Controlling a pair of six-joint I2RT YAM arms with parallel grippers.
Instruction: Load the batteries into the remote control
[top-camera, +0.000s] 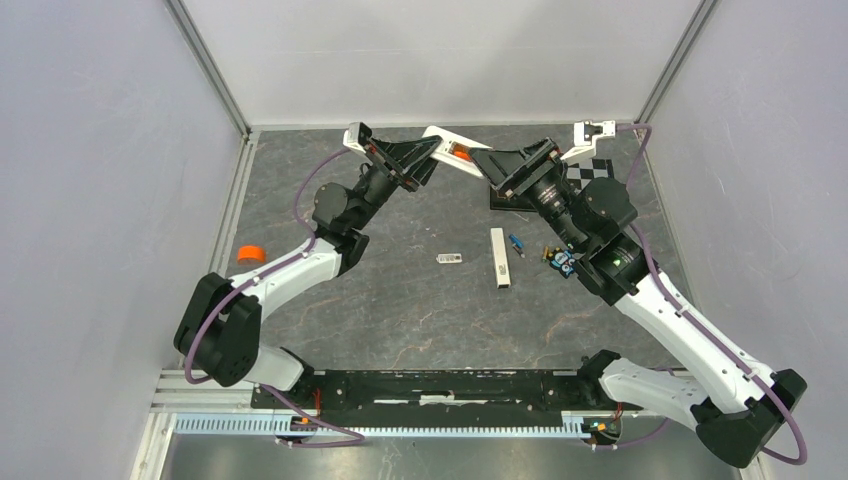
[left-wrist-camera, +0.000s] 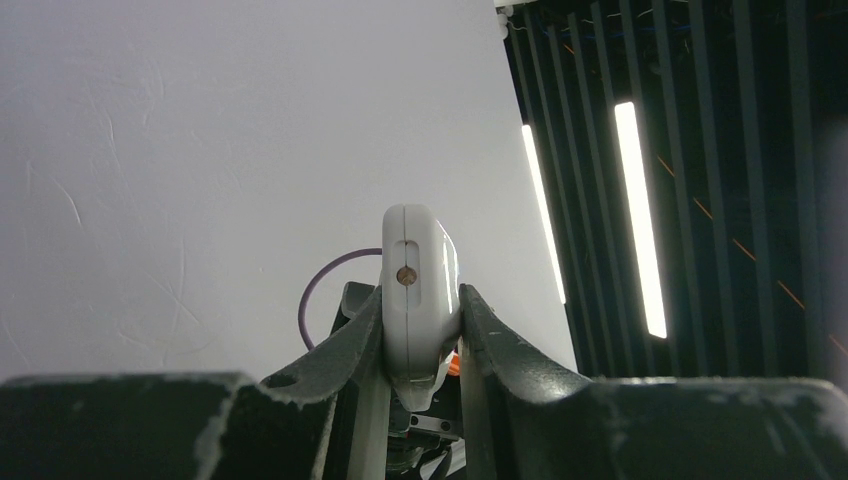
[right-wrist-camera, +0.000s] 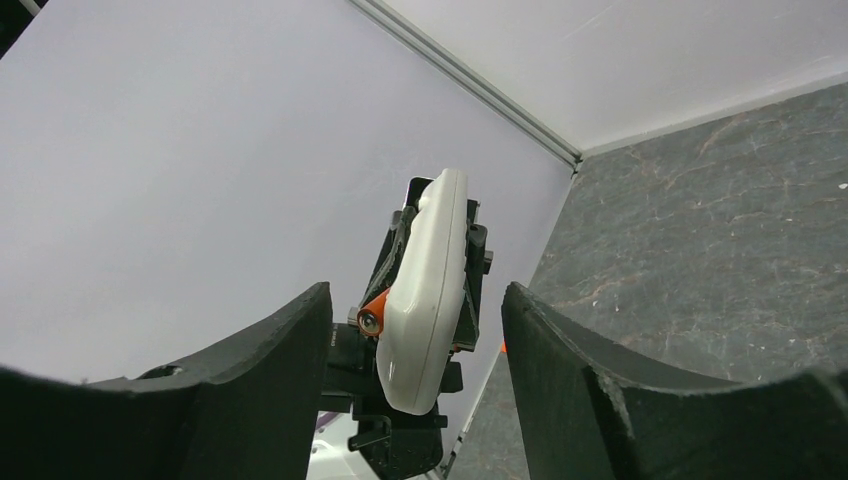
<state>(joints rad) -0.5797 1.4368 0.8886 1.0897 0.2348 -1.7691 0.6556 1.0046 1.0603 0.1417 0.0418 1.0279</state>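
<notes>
My left gripper is shut on the white remote control and holds it in the air near the back of the table. In the left wrist view the remote stands edge-on between the fingers. My right gripper is open and faces the remote's free end without touching it. In the right wrist view the remote sits between the spread fingers, and an orange-red battery end sticks out of its back. Another battery lies on the table.
A slim white bar lies mid-table beside the loose battery. A small grey piece lies left of it. Small blue items sit by the right arm. An orange object lies at the left wall. A checkered marker lies at back right.
</notes>
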